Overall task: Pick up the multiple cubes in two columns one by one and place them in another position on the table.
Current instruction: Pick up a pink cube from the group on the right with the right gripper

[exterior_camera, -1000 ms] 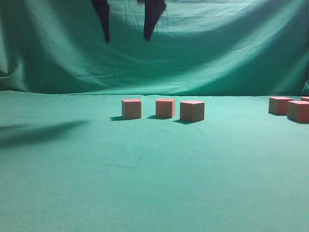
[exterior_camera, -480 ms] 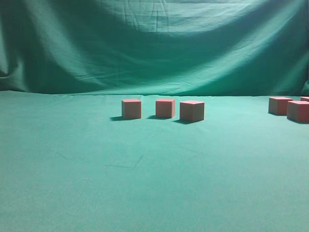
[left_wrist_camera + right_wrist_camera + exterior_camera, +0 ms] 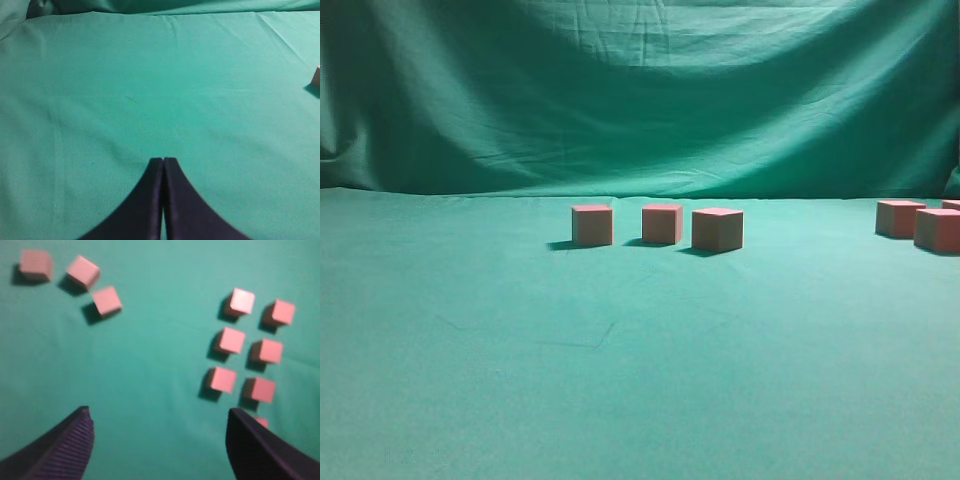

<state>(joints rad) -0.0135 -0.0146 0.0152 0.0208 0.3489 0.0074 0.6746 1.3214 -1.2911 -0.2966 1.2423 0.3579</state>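
Three salmon-pink cubes stand in a loose row on the green table [image 3: 620,380]: one at the left [image 3: 592,225], one in the middle [image 3: 662,223], one at the right [image 3: 717,229]. From above, the same three lie at the upper left [image 3: 83,271]. Several more cubes stand in two columns at the right [image 3: 232,340], seen at the far right edge in the exterior view [image 3: 900,218]. My right gripper [image 3: 160,412] hangs open high above bare cloth, holding nothing. My left gripper [image 3: 163,159] is shut and empty over bare cloth; a cube's edge [image 3: 316,76] shows far right.
A draped green backdrop [image 3: 640,100] rises behind the table. One cube [image 3: 260,422] is half hidden behind my right finger. Neither arm shows in the exterior view.
A second ago my right gripper's open fingers hung at the top of the exterior view; they have risen out of it. The cubes have not moved.
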